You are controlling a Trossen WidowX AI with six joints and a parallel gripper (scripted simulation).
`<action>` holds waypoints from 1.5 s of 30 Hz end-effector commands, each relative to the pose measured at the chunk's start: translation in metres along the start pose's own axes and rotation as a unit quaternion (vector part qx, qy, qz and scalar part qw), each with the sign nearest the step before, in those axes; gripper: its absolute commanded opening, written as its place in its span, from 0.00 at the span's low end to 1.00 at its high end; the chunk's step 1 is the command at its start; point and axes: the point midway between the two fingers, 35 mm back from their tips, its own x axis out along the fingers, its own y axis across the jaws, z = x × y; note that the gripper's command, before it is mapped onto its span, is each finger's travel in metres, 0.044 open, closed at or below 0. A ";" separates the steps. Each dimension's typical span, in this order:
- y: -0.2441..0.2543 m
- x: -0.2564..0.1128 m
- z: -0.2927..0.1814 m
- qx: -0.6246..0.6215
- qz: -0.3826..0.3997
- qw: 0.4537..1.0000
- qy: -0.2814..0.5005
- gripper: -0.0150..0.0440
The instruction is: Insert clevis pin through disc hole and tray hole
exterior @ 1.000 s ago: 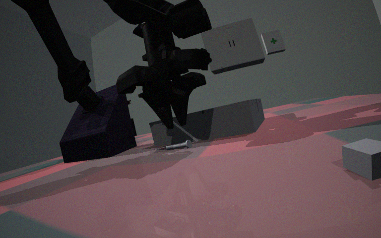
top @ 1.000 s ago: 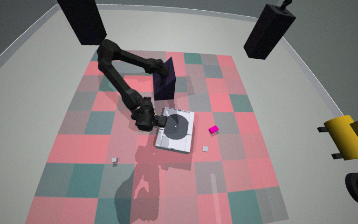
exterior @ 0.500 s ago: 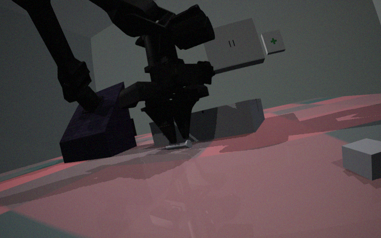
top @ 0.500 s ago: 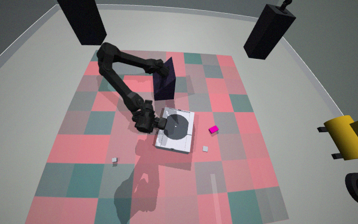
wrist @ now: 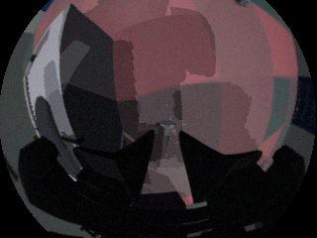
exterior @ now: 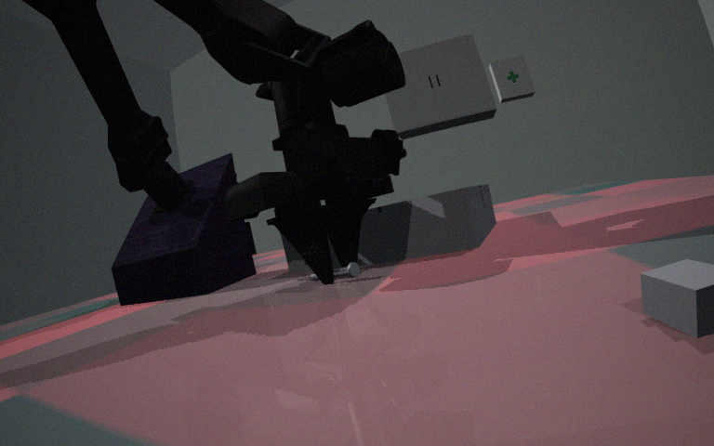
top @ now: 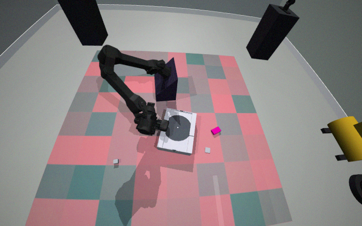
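Open pincer (exterior: 339,273) (wrist: 166,134) astride the steel pin (exterior: 351,269) (wrist: 166,125), beside the tray (top: 174,148) (exterior: 447,226) (wrist: 91,74)

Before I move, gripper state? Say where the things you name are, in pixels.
Gripper (exterior: 341,274) (wrist: 166,134): jaws partly open, holding nothing; the pin (exterior: 353,269) (wrist: 166,139) lies between them.

Matte black arm (top: 121,86) (exterior: 89,62), wedge-tipped pincer (exterior: 341,273) (wrist: 166,134).

A magenta block (top: 216,130) — and a yellow cylinder (top: 346,139) — lie well apart.
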 end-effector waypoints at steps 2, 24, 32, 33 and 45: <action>0.001 0.001 -0.001 -0.001 0.003 1.000 0.001 0.53; 0.001 -0.002 0.000 -0.001 0.003 1.000 0.000 0.25; 0.002 -0.024 0.000 0.000 0.004 1.000 -0.001 0.25; 0.002 -0.028 0.000 0.000 0.004 1.000 -0.001 0.25; 0.002 -0.062 0.001 0.000 0.005 1.000 -0.001 0.25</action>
